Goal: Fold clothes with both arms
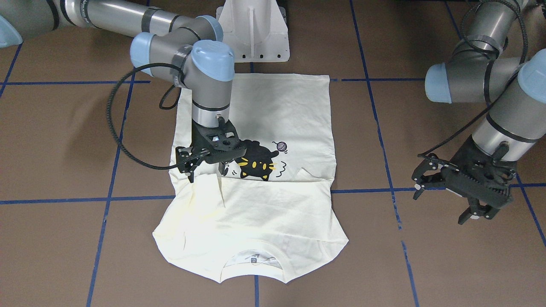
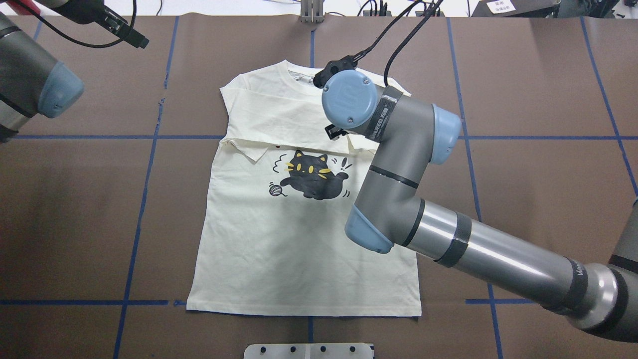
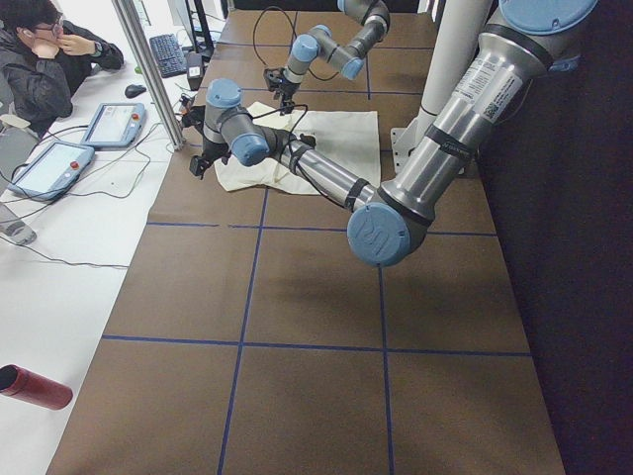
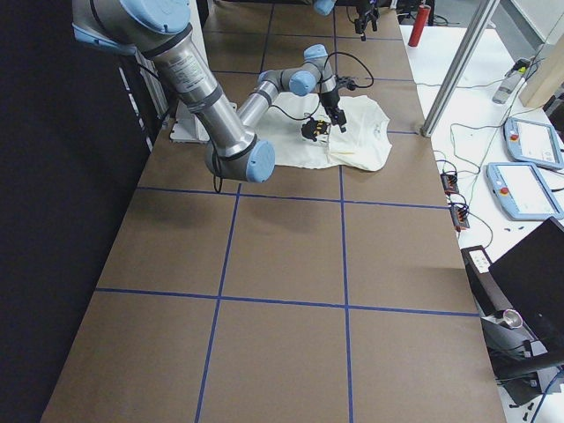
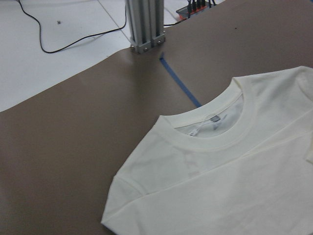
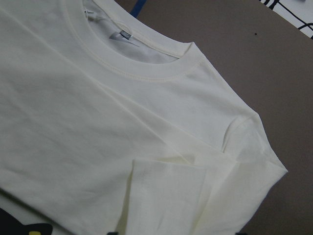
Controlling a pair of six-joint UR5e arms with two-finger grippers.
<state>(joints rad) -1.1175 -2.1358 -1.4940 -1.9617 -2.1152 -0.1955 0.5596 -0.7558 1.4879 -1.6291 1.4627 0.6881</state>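
T-shirt (image 3: 341, 139): far end of worktop (image 3: 316, 327) | left gripper (image 3: 198, 160): beside T-shirt, at edge facing seated person (image 3: 40, 59) | right gripper (image 3: 282, 89): above T-shirt

T-shirt (image 2: 299, 249): cream-white, flat on the table (image 2: 523, 199), print side up; in the overhead view, collar at 12 o'clock, hem at 6.
Sleeves (image 2: 279, 137): both folded across the chest, a band just above the black cat print (image 2: 311, 175).
Right arm (image 2: 398, 164): enters from 4 o'clock; right gripper (image 1: 205, 168) points down over the band's 3 o'clock end, fingers spread.
Left gripper (image 1: 441, 204): off the cloth toward 9 o'clock, fingers spread.

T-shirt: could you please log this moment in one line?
T-shirt: sleeves folded in | right pincer: open, over T-shirt | left pincer: open, aside
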